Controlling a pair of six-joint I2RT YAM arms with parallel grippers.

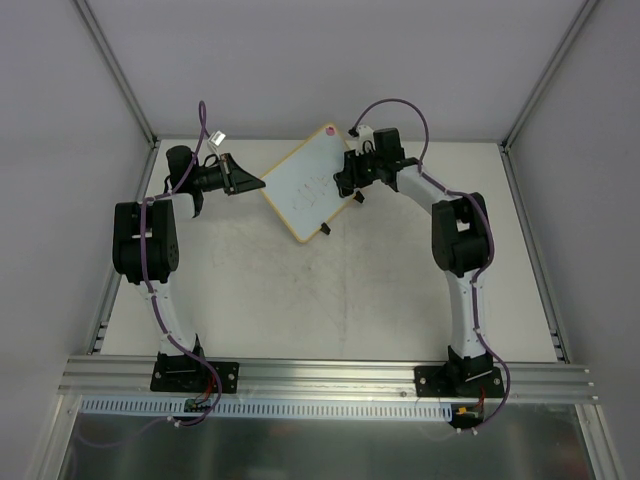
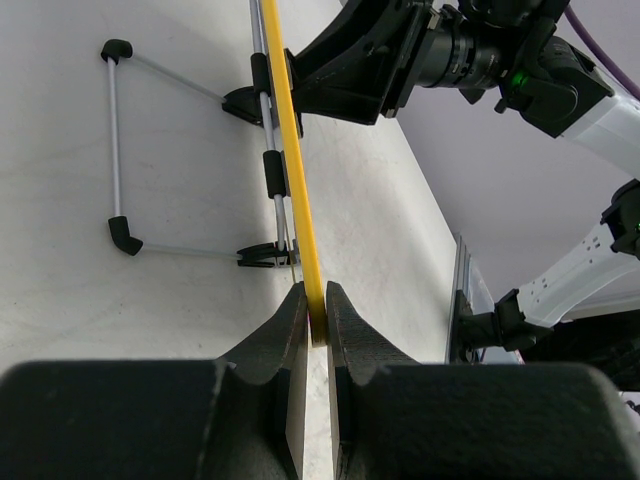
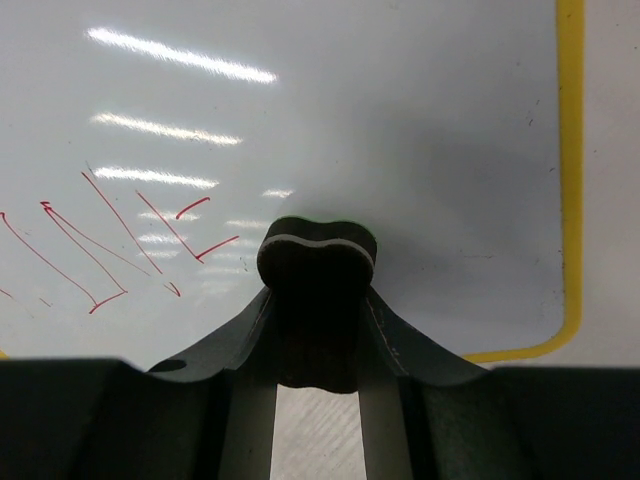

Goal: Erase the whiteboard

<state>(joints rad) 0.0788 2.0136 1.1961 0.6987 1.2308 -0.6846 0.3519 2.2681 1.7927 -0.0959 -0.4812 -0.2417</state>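
The whiteboard (image 1: 300,195) lies turned diagonally at the back middle of the table, with a pink dot (image 1: 331,130) at its far corner and faint red marks on it. My left gripper (image 1: 255,183) is shut on the board's left corner; in the left wrist view the yellow rim (image 2: 295,150) runs edge-on between its fingers (image 2: 317,320). My right gripper (image 1: 345,185) is over the board's right side, shut on a black bow-shaped eraser block (image 3: 318,262) whose end is at the white surface (image 3: 400,120). Red pen strokes (image 3: 120,240) lie left of the block.
A wire stand (image 2: 115,150) and black clips (image 2: 272,175) show under the board. The right arm (image 2: 450,50) reaches in over the board from the right. Grey walls enclose the table on three sides; an aluminium rail (image 1: 320,375) runs along the near edge.
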